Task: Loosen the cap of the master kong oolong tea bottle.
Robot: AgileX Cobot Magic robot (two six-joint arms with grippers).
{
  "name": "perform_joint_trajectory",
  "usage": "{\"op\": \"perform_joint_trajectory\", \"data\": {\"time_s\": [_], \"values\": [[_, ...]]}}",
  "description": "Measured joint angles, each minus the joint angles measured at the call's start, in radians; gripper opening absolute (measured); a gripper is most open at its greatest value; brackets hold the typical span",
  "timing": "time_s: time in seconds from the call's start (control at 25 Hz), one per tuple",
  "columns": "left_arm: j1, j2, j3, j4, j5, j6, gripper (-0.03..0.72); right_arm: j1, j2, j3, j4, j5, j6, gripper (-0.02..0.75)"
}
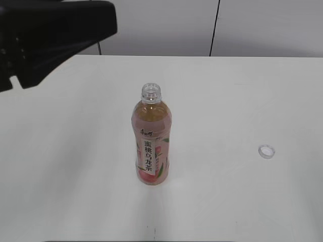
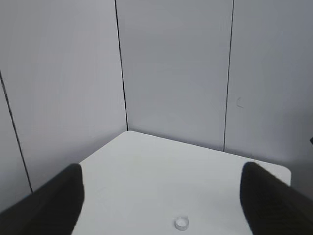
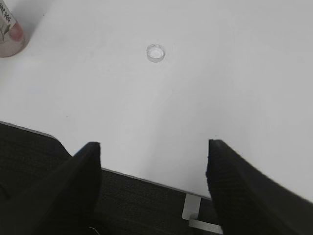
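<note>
The master kong oolong tea bottle (image 1: 152, 143) stands upright mid-table with its neck open and no cap on it; its base shows at the top left of the right wrist view (image 3: 10, 34). The white cap (image 1: 266, 151) lies open side up on the table to the bottle's right; it also shows in the left wrist view (image 2: 182, 223) and the right wrist view (image 3: 155, 52). My left gripper (image 2: 161, 196) is open and empty, high above the table. My right gripper (image 3: 154, 161) is open and empty over the table's near edge, well short of the cap.
The white table (image 1: 227, 101) is backed by grey wall panels (image 1: 166, 25). The left arm's dark body (image 1: 45, 35) fills the upper left of the exterior view. A dark surface (image 3: 146, 205) with a small metal bracket (image 3: 191, 208) lies below the table edge.
</note>
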Motion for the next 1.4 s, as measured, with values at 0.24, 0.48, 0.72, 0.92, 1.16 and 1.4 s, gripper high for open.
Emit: {"op": "perform_joint_trajectory", "data": {"time_s": [0.24,0.48,0.72,0.92,1.16,1.4], "values": [[0.000,0.000,0.004,0.008,0.037,-0.001,0.587,0.000,0.000,0.000,0.000,0.000,0.000,0.513],[-0.001,-0.008,0.005,-0.278,0.158,0.028,0.587,0.000,0.000,0.000,0.000,0.000,0.000,0.513],[-0.010,-0.050,0.054,-0.517,0.347,0.297,0.587,0.000,0.000,0.000,-0.001,0.000,-0.001,0.513],[-0.098,-0.166,0.067,-0.968,0.680,0.803,0.587,0.000,0.000,0.000,0.000,0.000,-0.001,0.513],[-0.177,-0.401,0.069,-1.267,1.049,1.048,0.587,0.000,0.000,0.000,-0.001,0.000,-0.001,0.513],[-0.180,-0.654,0.001,-1.285,1.445,1.058,0.587,0.000,0.000,0.000,-0.001,0.000,-0.001,0.513]]}}
